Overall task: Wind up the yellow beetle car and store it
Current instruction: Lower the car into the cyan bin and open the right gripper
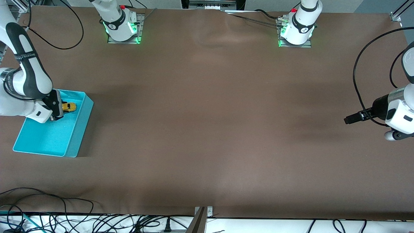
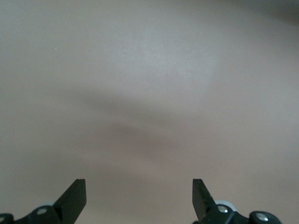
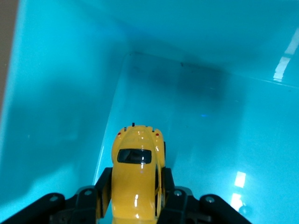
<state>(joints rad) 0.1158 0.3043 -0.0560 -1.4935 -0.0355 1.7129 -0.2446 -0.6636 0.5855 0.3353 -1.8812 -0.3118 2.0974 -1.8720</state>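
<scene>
The surface (image 1: 207,129) is a wide brown sheet, bare across its middle. Loose black cables (image 1: 64,216) trail along the edge nearest the front camera.

A turquoise bin (image 1: 79,129) sits at the right arm's end of the surface. The right end effector (image 1: 59,111) is lowered inside this bin, near the wall farthest from the front camera. Its fingers (image 3: 103,189) are clamped on the yellow beetle car (image 1: 68,107), one against each flank of the body. In the right wrist view the car's roof and dark window face the camera, and the body projects out past the fingertips toward a corner of the bin. Whether the wheels touch the bin floor cannot be determined from any view.

The left arm waits at its own end of the surface, well apart from the bin. The left end effector (image 2: 139,198) hangs over bare brown surface with its fingers spread wide and nothing between them. In the front view its fingers can be made out, dark and projecting from the wrist housing (image 1: 399,116).
</scene>
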